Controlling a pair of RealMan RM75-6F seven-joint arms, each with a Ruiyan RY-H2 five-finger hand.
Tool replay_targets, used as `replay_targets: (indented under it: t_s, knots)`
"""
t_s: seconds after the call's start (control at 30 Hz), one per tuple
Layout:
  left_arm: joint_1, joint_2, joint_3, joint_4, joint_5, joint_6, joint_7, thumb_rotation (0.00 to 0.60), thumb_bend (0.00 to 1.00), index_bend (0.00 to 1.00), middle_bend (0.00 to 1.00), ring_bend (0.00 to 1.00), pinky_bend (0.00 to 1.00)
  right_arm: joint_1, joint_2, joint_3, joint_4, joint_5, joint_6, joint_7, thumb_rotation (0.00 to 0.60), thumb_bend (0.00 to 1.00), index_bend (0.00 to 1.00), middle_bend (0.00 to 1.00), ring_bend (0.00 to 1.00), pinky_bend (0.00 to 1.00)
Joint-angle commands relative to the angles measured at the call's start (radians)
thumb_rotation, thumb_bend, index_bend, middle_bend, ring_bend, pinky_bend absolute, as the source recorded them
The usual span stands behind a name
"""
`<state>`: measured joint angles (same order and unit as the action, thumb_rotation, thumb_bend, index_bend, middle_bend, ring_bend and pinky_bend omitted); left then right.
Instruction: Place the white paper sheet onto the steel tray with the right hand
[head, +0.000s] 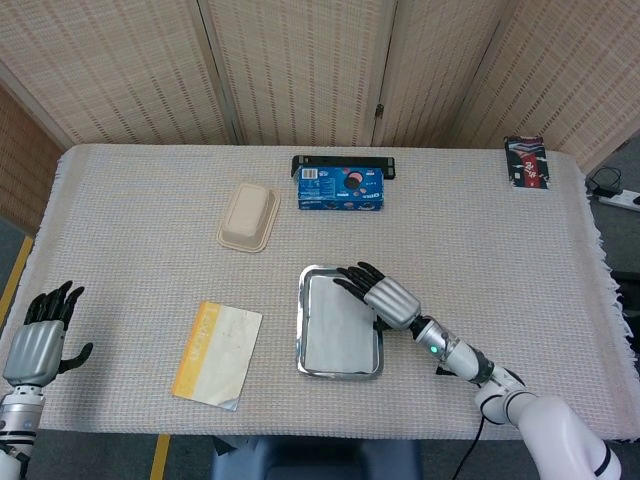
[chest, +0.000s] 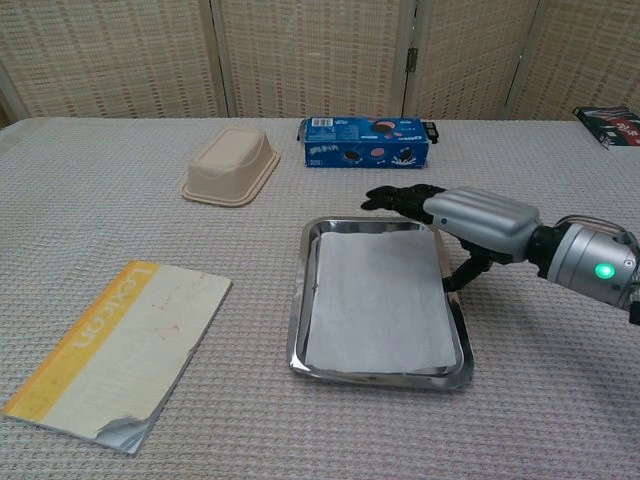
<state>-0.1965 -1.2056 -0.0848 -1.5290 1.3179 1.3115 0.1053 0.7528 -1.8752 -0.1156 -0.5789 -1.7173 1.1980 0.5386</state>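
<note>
The white paper sheet (head: 335, 322) (chest: 378, 300) lies flat inside the steel tray (head: 300, 320) (chest: 297, 340) at the table's front middle. My right hand (head: 385, 298) (chest: 470, 220) hovers over the tray's far right corner, fingers stretched out toward the left and apart, thumb pointing down beside the right rim. It holds nothing. My left hand (head: 40, 335) hangs at the table's front left edge with its fingers apart and empty; only the head view shows it.
A yellow-edged booklet (head: 217, 353) (chest: 115, 350) lies left of the tray. A beige container (head: 248, 215) (chest: 230, 165) and a blue cookie box (head: 340, 188) (chest: 365, 141) sit farther back. A dark packet (head: 526, 161) lies at the far right corner.
</note>
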Motion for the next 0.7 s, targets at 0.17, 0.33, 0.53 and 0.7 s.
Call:
replay_targets:
  t_s: [0.17,0.33,0.53,0.7]
  knots:
    - [-0.005,0.002,-0.003,0.000,-0.005,-0.010,-0.009,0.600,0.45,0.00,0.00,0.00,0.00,0.020,0.043,0.012,-0.075,0.018,-0.065,-0.017,0.600,0.37,0.00,0.00,0.00,0.00]
    - [-0.011,0.015,0.000,-0.004,-0.009,-0.035,-0.032,0.600,0.51,0.00,0.00,0.00,0.00,0.083,0.147,0.015,-0.256,0.049,-0.238,-0.013,0.600,0.37,0.00,0.00,0.00,0.00]
    - [-0.010,0.026,0.002,-0.012,-0.007,-0.036,-0.040,0.600,0.59,0.00,0.00,0.00,0.00,0.156,0.268,0.062,-0.479,0.143,-0.450,-0.133,0.600,0.37,0.00,0.00,0.00,0.00]
    - [-0.003,0.040,0.004,-0.029,-0.003,-0.025,-0.046,0.600,0.70,0.00,0.00,0.00,0.00,0.159,0.318,0.099,-0.590,0.209,-0.489,-0.221,0.600,0.37,0.00,0.00,0.00,0.00]
